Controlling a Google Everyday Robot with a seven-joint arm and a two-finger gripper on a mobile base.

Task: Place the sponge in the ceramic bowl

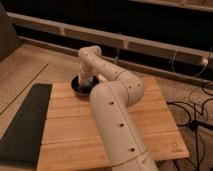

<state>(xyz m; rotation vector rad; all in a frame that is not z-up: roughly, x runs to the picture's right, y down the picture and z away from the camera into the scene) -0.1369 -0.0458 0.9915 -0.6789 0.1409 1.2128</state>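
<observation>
The ceramic bowl (75,86) is a dark, shallow round dish at the far left of the wooden table. My white arm reaches across the table and bends down over it. The gripper (84,83) points down into the bowl, and the wrist hides most of it. The sponge is out of view; whether it lies in the bowl or in the gripper does not show.
The wooden table (155,117) has a long dark mat (24,125) lying beside its left edge. Black cables (192,110) trail on the floor to the right. A low ledge and dark wall (140,42) run along the back.
</observation>
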